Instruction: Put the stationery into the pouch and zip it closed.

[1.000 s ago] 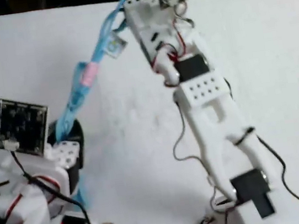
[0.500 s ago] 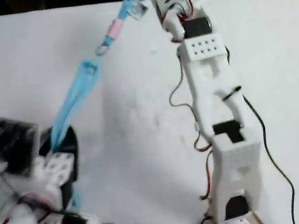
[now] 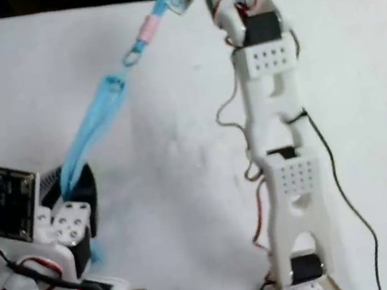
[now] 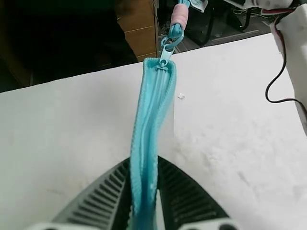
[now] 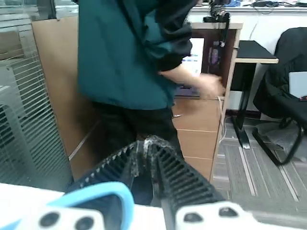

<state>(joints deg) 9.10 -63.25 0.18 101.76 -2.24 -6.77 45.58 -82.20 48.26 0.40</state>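
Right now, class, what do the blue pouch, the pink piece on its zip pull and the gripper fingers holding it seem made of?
The pouch looks like matte woven fabric: ribbed weave, soft creases. The pink piece is likely smooth soft plastic or rubber, though that is unsure. The left gripper has fingers of hard dark matte plastic with ridged faces.

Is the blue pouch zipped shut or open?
Shut, it seems: the pouch edges meet along its length, zipper slider at the far end; the end inside the left gripper is hidden.
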